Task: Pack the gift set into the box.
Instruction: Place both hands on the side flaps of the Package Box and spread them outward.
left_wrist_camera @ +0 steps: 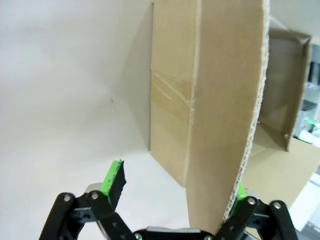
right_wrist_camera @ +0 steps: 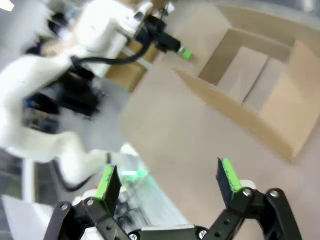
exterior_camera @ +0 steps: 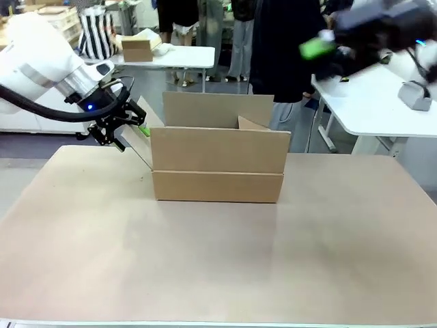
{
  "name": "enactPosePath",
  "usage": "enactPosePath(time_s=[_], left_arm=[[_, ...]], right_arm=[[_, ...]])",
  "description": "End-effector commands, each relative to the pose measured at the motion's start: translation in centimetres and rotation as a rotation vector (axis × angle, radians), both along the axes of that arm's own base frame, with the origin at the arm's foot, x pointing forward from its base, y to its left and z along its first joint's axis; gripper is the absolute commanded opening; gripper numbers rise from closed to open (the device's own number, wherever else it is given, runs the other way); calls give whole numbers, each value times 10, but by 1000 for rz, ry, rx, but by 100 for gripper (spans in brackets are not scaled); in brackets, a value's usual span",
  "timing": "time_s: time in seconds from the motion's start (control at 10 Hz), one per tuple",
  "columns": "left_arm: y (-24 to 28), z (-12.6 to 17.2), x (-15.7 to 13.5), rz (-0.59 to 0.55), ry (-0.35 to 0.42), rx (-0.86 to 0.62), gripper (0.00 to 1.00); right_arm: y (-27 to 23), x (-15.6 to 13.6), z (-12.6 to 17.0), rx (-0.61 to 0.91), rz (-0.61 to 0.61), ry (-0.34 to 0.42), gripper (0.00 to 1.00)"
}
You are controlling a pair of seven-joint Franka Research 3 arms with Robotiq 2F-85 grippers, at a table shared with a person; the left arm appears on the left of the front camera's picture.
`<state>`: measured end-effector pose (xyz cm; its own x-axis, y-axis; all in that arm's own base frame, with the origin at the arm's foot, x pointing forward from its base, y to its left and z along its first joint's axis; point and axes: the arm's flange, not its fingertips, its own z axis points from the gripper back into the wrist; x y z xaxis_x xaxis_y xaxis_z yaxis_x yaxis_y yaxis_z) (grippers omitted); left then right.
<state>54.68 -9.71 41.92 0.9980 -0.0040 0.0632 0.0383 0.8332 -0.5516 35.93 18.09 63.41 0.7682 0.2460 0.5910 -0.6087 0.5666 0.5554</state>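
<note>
The box (exterior_camera: 218,160) stands open in the middle of the table, its flaps up. My left gripper (exterior_camera: 130,126) is at the box's left side flap. In the left wrist view that flap (left_wrist_camera: 220,100) stands between the spread fingers of the left gripper (left_wrist_camera: 176,185), close against the right one and clear of the left pad (left_wrist_camera: 114,177). My right gripper (exterior_camera: 324,55) is blurred, high at the back right. It shows open and holding nothing (right_wrist_camera: 167,182), to the right of the box (right_wrist_camera: 260,75). A small grey item (exterior_camera: 416,96) lies on the side table; I cannot tell whether it is the gift set.
A white side table (exterior_camera: 369,102) stands at the right rear, with a person (exterior_camera: 280,48) behind the box. Farther back, another white table carries a small brown carton (exterior_camera: 136,49). The tabletop (exterior_camera: 218,260) in front of the box is bare.
</note>
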Motion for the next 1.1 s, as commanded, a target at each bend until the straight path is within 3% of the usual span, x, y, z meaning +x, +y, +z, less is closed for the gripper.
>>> enactPosePath(time_s=[0.0, 0.1, 0.2, 0.3, 0.5, 0.6, 0.7, 0.9, 1.0], left_arm=[[-1, 3, -1, 12, 0, 18, 100], [-1, 3, -1, 12, 0, 18, 100], [-1, 3, -1, 12, 0, 18, 100], [-1, 3, -1, 12, 0, 18, 100], [-1, 3, -1, 12, 0, 18, 100], [-1, 3, -1, 12, 0, 18, 100], [-1, 3, -1, 12, 0, 18, 100], [-1, 3, -1, 12, 0, 18, 100], [-1, 3, -1, 12, 0, 18, 100]], right_arm=[[69, 91, 2, -444, -220, -62, 100], [95, 99, -8, -508, -296, -18, 100], [106, 96, -23, -523, -268, 1, 100], [99, 60, 0, -239, -72, -124, 100], [99, 60, 0, -239, -72, -124, 100], [114, 82, -18, -326, -119, -126, 100], [129, 96, -21, -449, -412, 58, 100], [181, 122, -52, -633, -627, 272, 100], [201, 133, -67, -723, -730, 329, 100]])
